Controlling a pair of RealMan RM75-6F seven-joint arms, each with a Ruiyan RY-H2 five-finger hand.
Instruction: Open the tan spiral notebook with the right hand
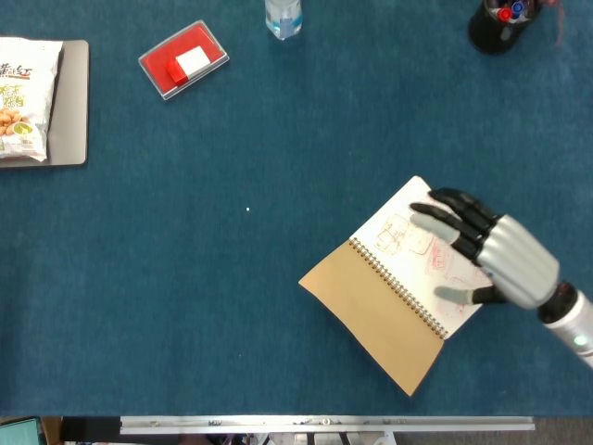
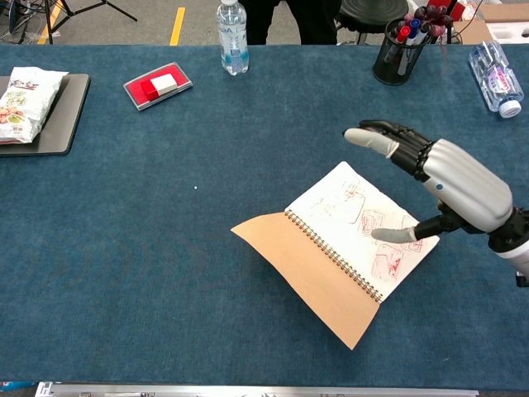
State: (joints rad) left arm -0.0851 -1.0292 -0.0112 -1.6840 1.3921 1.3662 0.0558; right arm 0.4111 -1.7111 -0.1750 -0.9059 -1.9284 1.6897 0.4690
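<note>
While the tan spiral notebook [image 2: 343, 248] lies open | right hand [image 2: 450, 186] spread wide above its page, holding nothing | pen cup [image 2: 395, 51], water bottle [image 2: 232, 31] well apart behind

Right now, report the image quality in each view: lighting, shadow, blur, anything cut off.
Head view: even, flat light, sharp across the notebook and the right hand; the pen cup and water bottle are cropped by the top edge. Chest view: equally sharp, soft shadow under the hand on the open page, no glare; sketches stay legible.
</note>
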